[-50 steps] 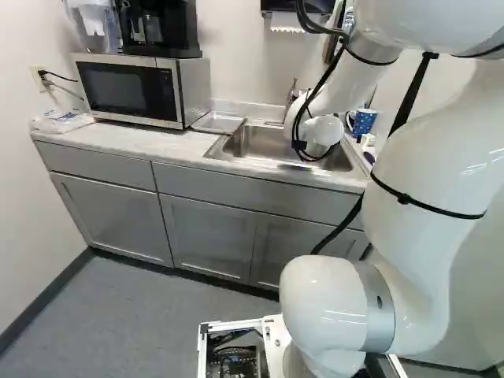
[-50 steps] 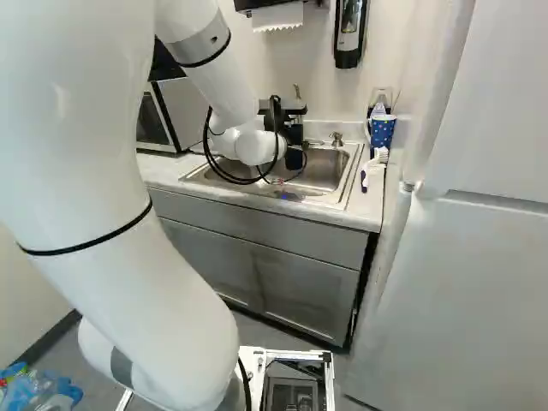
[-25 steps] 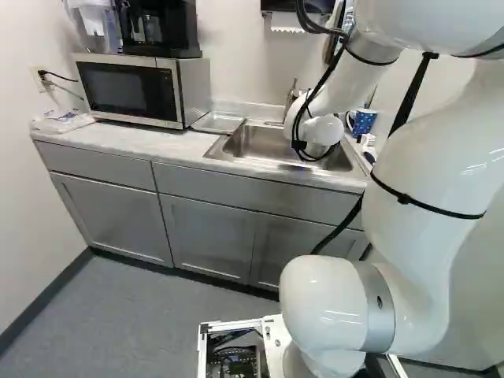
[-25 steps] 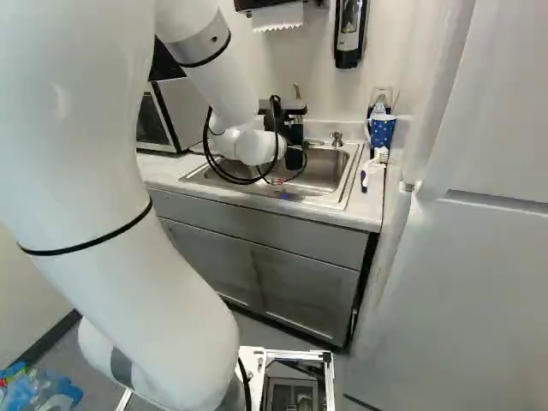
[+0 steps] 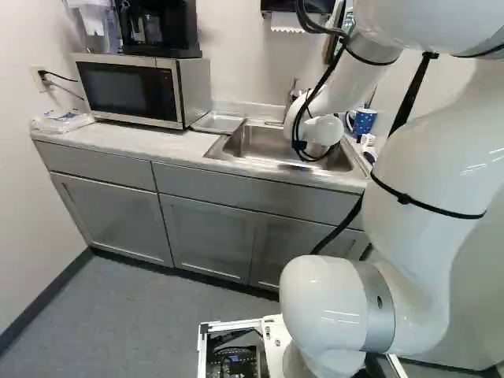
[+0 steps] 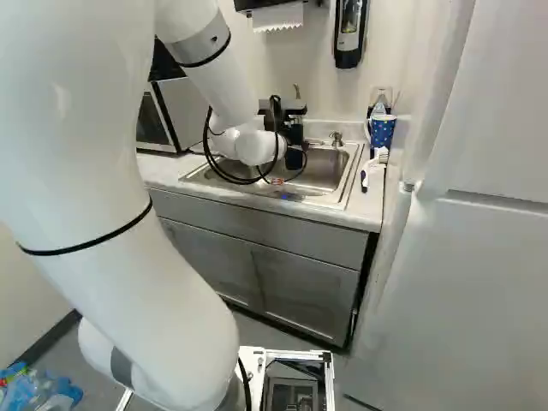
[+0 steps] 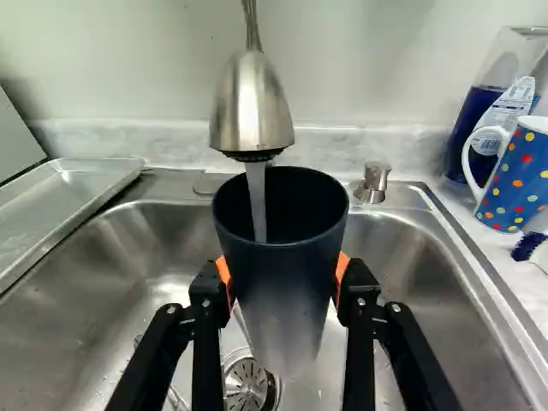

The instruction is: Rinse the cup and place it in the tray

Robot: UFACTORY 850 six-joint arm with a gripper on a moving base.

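Over the sink (image 6: 327, 169), the gripper (image 6: 289, 163) shows partly behind the arm's wrist in the right base view. In the wrist view the gripper (image 7: 284, 287) is shut on a dark cup (image 7: 282, 291), an orange pad against each side. The cup is upright with its mouth up, above the drain. Water runs from the faucet (image 7: 252, 107) into it. The metal tray (image 7: 60, 205) lies beside the sink, on the microwave's side; it also shows in the left base view as a shallow tray (image 5: 218, 122).
A microwave (image 5: 142, 89) stands beyond the tray. On the sink's other side are a dotted mug (image 7: 515, 175), a brush (image 6: 372, 168) and a clear container with a blue bottle (image 7: 479, 128). The soap pump (image 7: 374, 181) rises behind the sink. A tall white refrigerator (image 6: 462, 282) borders the counter.
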